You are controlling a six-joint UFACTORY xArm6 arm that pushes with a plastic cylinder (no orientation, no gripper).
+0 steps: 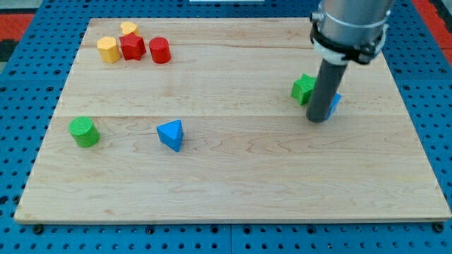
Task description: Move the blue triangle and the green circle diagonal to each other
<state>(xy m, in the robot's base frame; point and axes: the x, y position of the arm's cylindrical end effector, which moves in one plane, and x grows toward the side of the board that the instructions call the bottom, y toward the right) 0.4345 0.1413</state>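
Note:
The blue triangle (171,135) lies on the wooden board (233,176) left of centre. The green circle (84,131) stands to its left, near the board's left edge, at about the same height in the view. My tip (318,119) rests on the board at the view's right, far from both. It stands just in front of a green block (304,88) and partly hides a blue block (333,104).
At the view's top left sit a yellow hexagonal block (108,49), a second yellow block (128,28), a red star-like block (132,47) and a red cylinder (160,50). A blue pegboard (21,106) surrounds the board.

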